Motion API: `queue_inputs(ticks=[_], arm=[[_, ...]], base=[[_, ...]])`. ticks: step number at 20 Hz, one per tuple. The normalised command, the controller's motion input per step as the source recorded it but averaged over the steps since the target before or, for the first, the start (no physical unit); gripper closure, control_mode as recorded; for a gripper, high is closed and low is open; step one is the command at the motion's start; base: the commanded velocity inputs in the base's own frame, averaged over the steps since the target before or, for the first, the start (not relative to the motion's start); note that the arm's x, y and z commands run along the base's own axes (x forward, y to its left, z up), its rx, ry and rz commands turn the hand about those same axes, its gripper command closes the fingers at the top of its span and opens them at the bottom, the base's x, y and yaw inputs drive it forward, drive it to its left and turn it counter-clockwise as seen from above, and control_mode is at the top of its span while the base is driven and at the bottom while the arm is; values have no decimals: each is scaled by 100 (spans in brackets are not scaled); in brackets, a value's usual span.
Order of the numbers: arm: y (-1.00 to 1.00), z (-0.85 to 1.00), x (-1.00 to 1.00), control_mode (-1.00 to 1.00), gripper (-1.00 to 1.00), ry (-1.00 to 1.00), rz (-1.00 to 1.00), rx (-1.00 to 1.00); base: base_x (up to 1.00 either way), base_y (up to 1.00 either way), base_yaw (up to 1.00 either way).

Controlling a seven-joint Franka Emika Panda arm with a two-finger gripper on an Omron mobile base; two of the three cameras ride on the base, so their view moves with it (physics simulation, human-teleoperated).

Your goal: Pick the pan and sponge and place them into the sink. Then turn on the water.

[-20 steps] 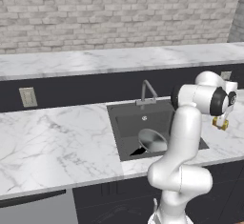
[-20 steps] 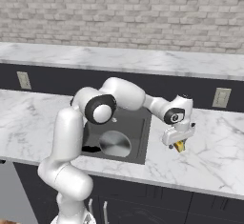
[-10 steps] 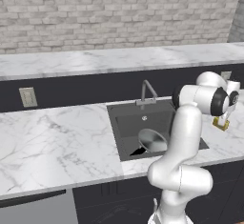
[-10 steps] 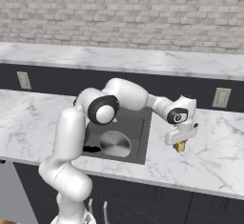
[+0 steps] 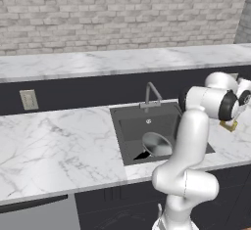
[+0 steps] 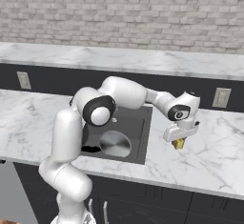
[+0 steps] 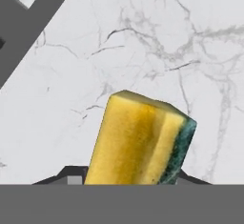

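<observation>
End effector [image 5: 229, 124] first: in the left base view we see it at the far right, past the white arm [image 5: 188, 141], pinching the sponge [image 5: 228, 125], a small yellow bit that hangs under it over the marble worktop [image 5: 54, 146]. The sink [image 5: 131, 148] lies to the left of the arm, and the pan [image 5: 157, 144] rests inside it, tilted, with its black handle pointing toward the front left corner of the basin. A slim arched faucet [image 5: 152, 93] rises at the back rim of the sink. An outlet plate [image 5: 28, 100] sits on the dark wall panel at far left. The arm's own elbow hides part of the sink's right side.

From the right base view we see the end effector [image 6: 179, 142] to the right of the sink [image 6: 143, 137], above bare worktop [image 6: 214, 156], with the sponge [image 6: 178, 144] clamped between its fingers and poking out below. The pan [image 6: 114, 143] lies in the basin, partly behind the arm [image 6: 95, 111]. Another outlet plate [image 6: 221, 97] is on the wall to the right.

Through the hand view we see the sponge [image 7: 138, 139] close up: yellow with a green scouring layer along one side, its long axis running away from the fingers and leaning slightly to one side. Marble worktop [image 7: 157, 42] lies beyond it, and the sink's dark edge [image 7: 28, 32] cuts the upper left corner.
</observation>
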Motion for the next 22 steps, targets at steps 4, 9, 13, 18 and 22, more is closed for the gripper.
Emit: queue_inputs(ticks=[4,9,13,18,22], arm=[[32,24,-25,-100,100,-10,-7,-2],[36,22,-27,-100,100,-8,-7,-1],[42,14,-24,-100,100,-3,-6,0],[42,11,-15,-100,100,-1,-6,-4],[40,14,-9,-100,100,0,-6,-7]], base=[[0,0,0],[0,0,0],[0,0,0],[0,0,0],[0,0,0]])
